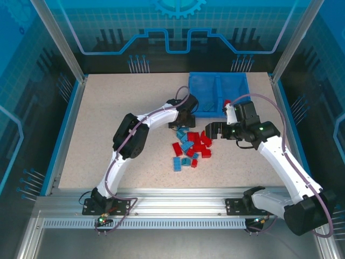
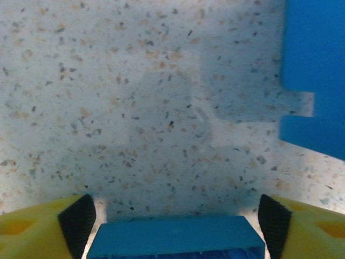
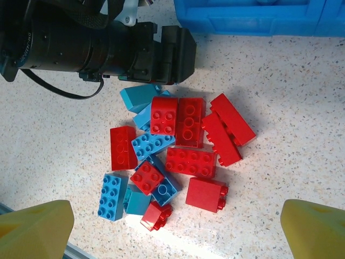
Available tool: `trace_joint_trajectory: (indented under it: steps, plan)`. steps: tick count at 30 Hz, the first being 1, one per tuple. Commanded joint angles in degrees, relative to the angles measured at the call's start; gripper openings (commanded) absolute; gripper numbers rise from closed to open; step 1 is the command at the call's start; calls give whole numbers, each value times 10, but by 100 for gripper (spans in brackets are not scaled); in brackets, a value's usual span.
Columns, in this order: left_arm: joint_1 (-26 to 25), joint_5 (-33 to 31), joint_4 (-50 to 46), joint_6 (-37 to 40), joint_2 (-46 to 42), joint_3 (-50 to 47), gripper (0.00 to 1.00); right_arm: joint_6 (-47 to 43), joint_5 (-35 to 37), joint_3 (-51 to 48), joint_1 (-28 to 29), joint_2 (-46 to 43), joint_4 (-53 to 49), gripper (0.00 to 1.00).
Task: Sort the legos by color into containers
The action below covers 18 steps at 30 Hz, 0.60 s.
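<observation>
The left claw (image 2: 175,218) straddles a light blue lego (image 2: 172,237), with its pads (image 2: 78,221) at the brick's two ends. They do not clamp it yet. The right claw (image 3: 178,226) hangs with its fingers wide apart over the pile of red and blue legos (image 1: 190,148) at mid-desk (image 1: 108,135). The blue bin (image 1: 193,94) sits at the pile's 1 o'clock.
</observation>
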Motion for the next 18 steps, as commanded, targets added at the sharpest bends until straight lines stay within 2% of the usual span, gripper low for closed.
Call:
trace_joint_trajectory:
  steps: [1, 9, 14, 18]
  plan:
    - [-8, -2, -35, 7, 13, -2, 74, 4, 7, 0, 8, 8, -1, 100]
    - [-17, 23, -1, 7, -61, -55, 53, 14, 3, 3, 17, -9, -1, 100]
    - [-29, 0, 4, 19, -160, -66, 51, 29, 14, 0, 20, -39, 12, 100]
    - [-52, -34, -12, 63, -196, -15, 53, 39, 35, 0, 21, -58, 18, 100]
